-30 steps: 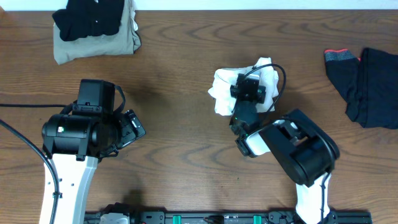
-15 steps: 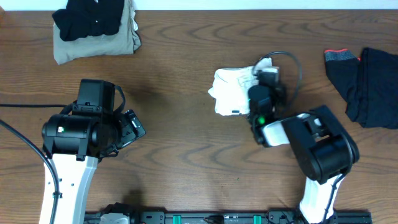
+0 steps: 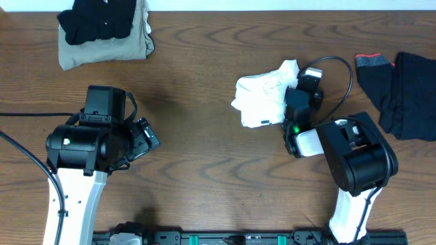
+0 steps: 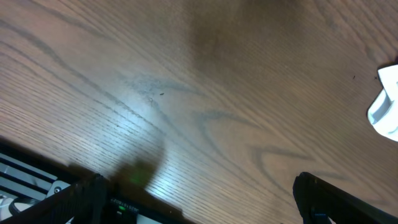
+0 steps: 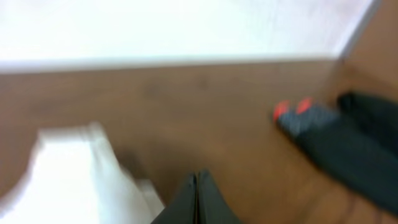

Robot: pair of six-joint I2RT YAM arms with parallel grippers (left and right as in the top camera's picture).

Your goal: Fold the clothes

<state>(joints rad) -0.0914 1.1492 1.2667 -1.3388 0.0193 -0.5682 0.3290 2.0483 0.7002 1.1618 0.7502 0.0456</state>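
The left fingers point(image 4: 84, 196) stand wide apart over bare worktop point(image 3: 197, 156), holding nothing. The right fingers point(image 5: 186, 202) are pressed together, nothing visible between them, just right of the crumpled white shirt point(image 3: 262, 99) lying mid-worktop. Farther off lie a black garment point(image 3: 409, 95) at the right edge and a black-on-khaki pile point(image 3: 105, 34) far left. A second ago the right arm hung over the shirt; it has swung right.

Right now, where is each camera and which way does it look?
Overhead: above the table, looking straight down; left arm and right arm show.
Left wrist: on the left arm, facing bare wood; open fingers at bottom.
Right wrist: low, facing the far edge; shut fingers show.
Shared: overhead and right wrist both see white shirt and black garment.
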